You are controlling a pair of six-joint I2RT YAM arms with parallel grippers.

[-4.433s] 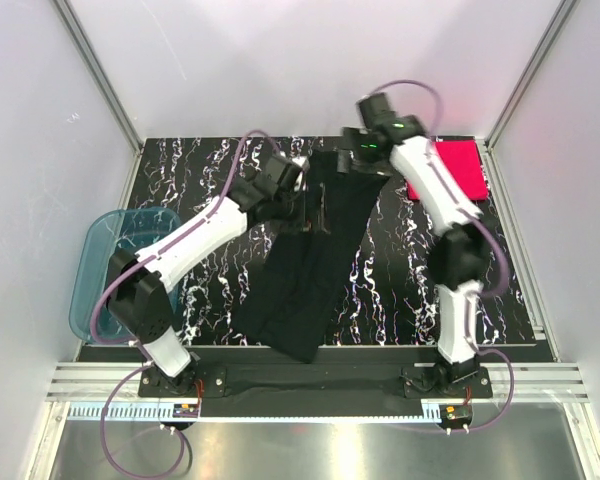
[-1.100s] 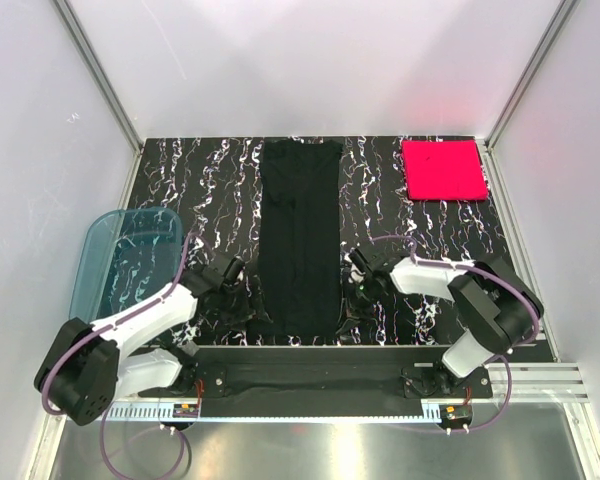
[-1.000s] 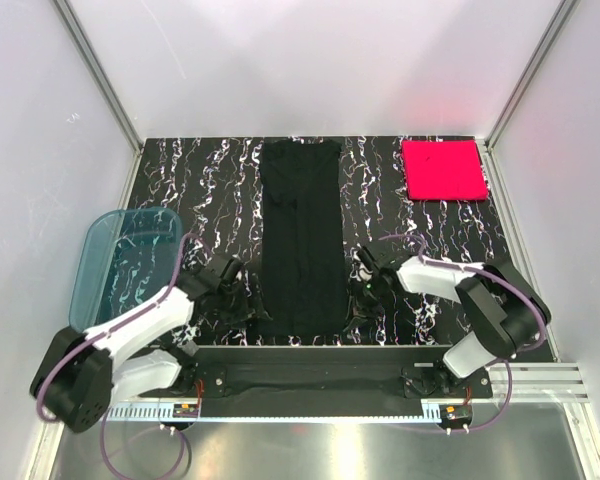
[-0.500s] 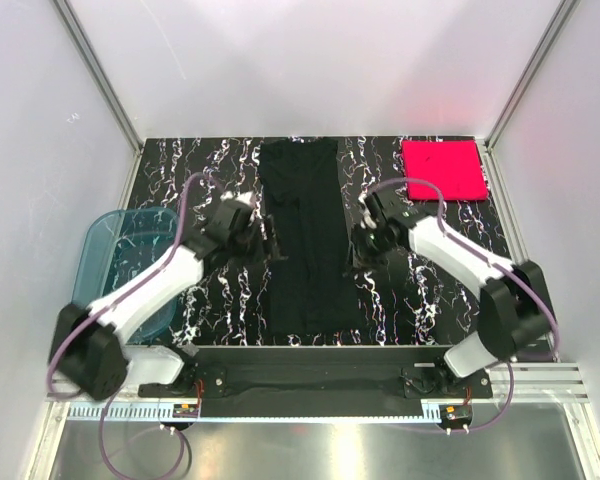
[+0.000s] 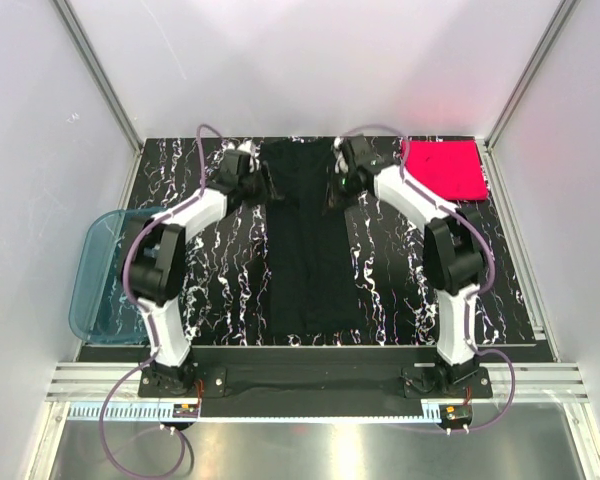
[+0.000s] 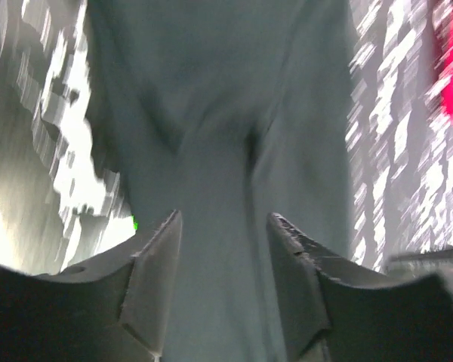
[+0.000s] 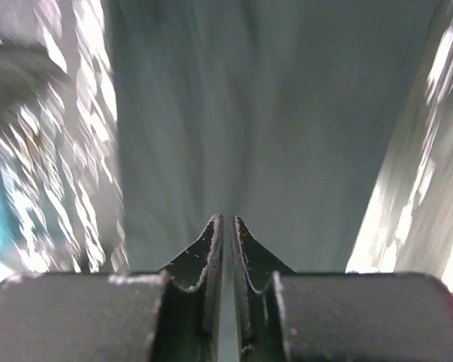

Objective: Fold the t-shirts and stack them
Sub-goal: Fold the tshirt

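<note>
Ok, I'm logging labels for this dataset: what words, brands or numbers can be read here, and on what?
No text can be read in any view.
Black shirt: plain, no print.
Pink shirt: plain.
Tub: no label seen.
Strip on the near rail: fine marks, too small to read.
Wrist views: blurred.

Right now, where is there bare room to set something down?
Bare mat lies between the black shirt and the right arm, and between that shirt and the left arm. The far edge is crowded: left end effector and right end effector flank the shirt, pink shirt in the corner.
</note>
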